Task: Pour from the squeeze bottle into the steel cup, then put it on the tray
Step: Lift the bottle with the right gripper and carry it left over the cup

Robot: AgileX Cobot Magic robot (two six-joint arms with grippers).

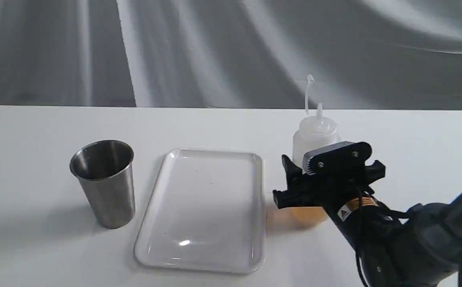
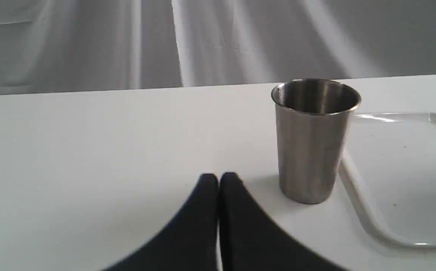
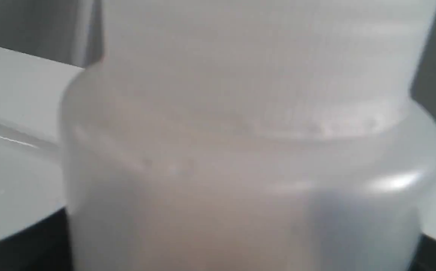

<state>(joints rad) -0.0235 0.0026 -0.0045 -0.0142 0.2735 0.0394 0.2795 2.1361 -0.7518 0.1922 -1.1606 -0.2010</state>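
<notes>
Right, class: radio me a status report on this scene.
Left gripper shut, empty. Right gripper shut on squeeze bottle, upright, just lifting off table. Tray lies between bottle and steel cup.

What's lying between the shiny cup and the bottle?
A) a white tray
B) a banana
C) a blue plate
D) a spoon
A: the tray lies flat on the table, with the cup on one side and the bottle on the other.
</notes>
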